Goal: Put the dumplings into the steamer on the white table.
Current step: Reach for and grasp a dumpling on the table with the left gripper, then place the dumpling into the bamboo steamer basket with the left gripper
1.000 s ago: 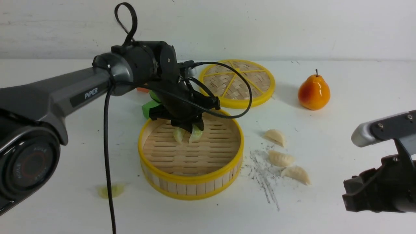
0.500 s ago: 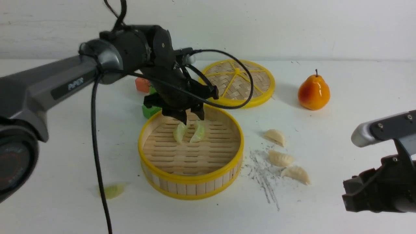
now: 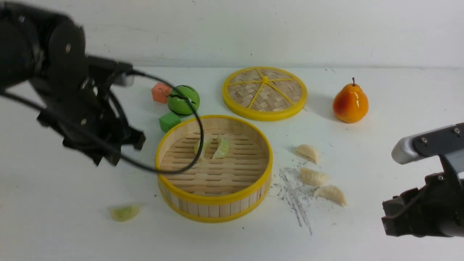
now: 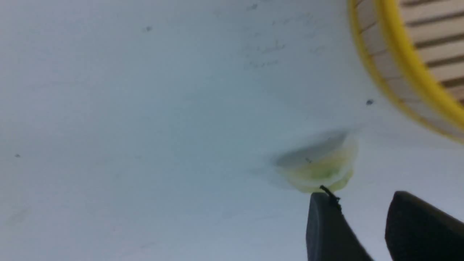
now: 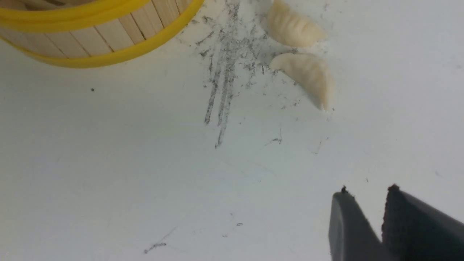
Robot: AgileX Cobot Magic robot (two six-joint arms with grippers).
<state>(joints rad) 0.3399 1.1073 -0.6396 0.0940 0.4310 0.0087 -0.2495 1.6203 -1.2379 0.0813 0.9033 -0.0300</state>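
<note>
While two green dumplings [image 3: 200,148] lie side by side in the far half of the steamer [image 3: 214,198], a third green dumpling [image 3: 124,212] sits on the white table [image 3: 54,235] to its near left, and three cream dumplings [image 3: 313,176] lie to its right. The left claw [image 4: 359,197] hangs over the table left of the steamer, part open and empty. The right claw [image 5: 367,190], narrowly parted, holds nothing.

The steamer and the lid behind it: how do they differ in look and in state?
The steamer is deep, with a wall of upright slats; the lid is flat. The steamer's floor is slatted; the lid is woven, with yellow spokes. The steamer holds two green dumplings; the lid carries nothing. Both are round, yellow-rimmed, on the white table.
</note>
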